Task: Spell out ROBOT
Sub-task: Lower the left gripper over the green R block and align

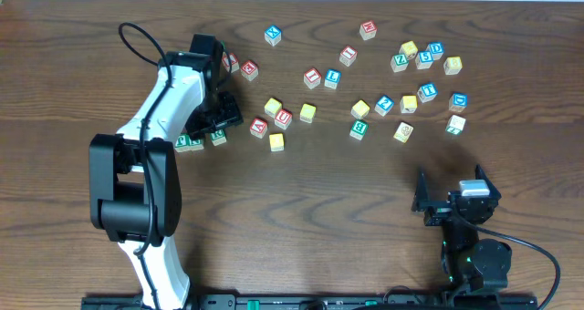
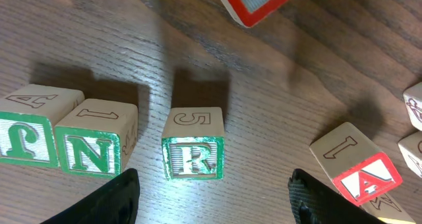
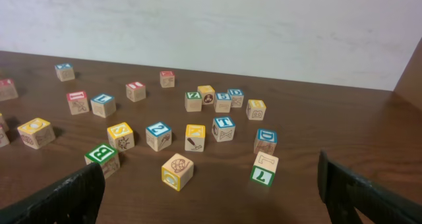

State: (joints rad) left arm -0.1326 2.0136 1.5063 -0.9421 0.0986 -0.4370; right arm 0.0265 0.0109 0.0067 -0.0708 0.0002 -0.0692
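R cube (image 2: 192, 157) stood between the spread fingers of your left gripper (image 2: 212, 201), which held nothing.
The green-faced R sat on the table (image 2: 277, 85) between a green N cube (image 2: 89, 148) and a red A cube (image 2: 366, 178), with bare wood showing on either side of it (neither finger touched it). Your right gripper (image 3: 211, 201) hung wide open and empty, well apart from the scattered cubes, facing the green B cube (image 3: 102, 157) and blue T cube (image 3: 224, 128).

The left arm (image 1: 155, 137) reaches from 7 o'clock toward 12, left gripper (image 1: 216, 117) lowered, jaws apart; right gripper (image 1: 453, 196) sits at 5 o'clock, jaws wide
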